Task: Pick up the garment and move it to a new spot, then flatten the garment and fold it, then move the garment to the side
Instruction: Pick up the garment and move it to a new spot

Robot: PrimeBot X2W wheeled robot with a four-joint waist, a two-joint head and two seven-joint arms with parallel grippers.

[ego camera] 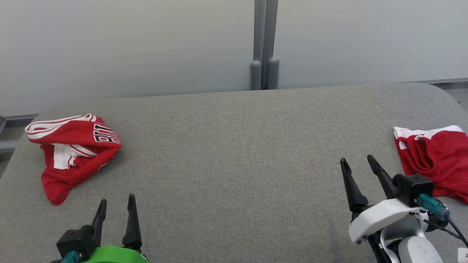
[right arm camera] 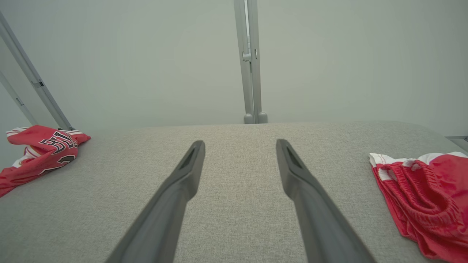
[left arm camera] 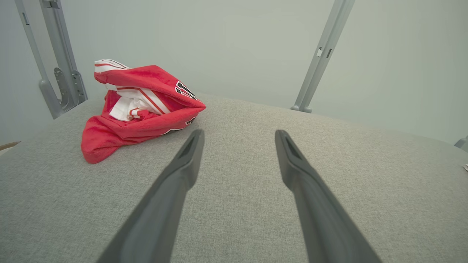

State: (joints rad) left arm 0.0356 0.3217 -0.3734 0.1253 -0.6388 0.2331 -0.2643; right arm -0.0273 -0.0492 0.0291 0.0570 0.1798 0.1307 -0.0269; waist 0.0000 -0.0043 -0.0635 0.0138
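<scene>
A crumpled red garment with white trim and black lettering lies bunched at the far left of the grey padded table. My left gripper stands open a short way in front of it and slightly to its right, with nothing between its fingers. In the left wrist view the same garment sits ahead and left of the open left gripper. My right gripper is open and empty near the table's right side. In the right wrist view the garment lies far left of the right gripper.
A second red piece with a white waistband, like shorts, lies flat at the table's right edge, just right of my right gripper, also seen as shorts. A pale wall with a grey post stands behind the table.
</scene>
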